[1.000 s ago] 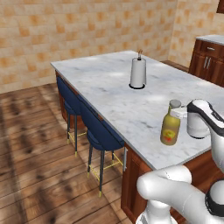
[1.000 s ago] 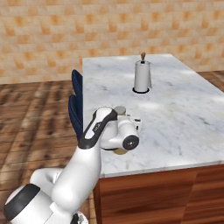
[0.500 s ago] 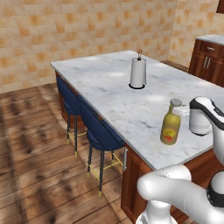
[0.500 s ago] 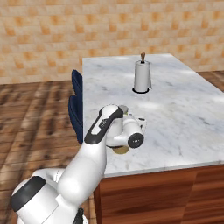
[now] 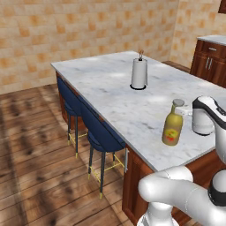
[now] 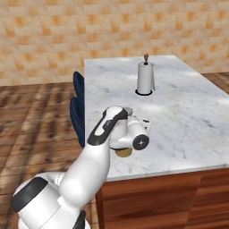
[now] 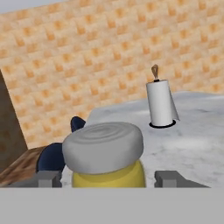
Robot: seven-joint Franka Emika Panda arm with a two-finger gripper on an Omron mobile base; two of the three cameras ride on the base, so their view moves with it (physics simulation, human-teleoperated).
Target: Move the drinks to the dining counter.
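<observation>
The amber bottle [image 5: 172, 128] stands upright on the marble desk [image 5: 114, 84], near the desk's front edge and well apart from the towel roll [image 5: 139, 73], which sits toward the desk's middle. The pincer [image 7: 109, 178] is at the bottle's neck, its two tips spread to either side of the grey cap [image 7: 103, 146] with a gap showing on each side, so it is open and grips nothing. From the left side the white wrist [image 5: 204, 115] sits just beside the cap.

The bottle looks like stiff plastic, smooth and likely slippery at the label, and probably fairly heavy if full. The narrow neck just under the cap seems the safest place to take hold, since the cap's lip would stop it sliding down.
</observation>
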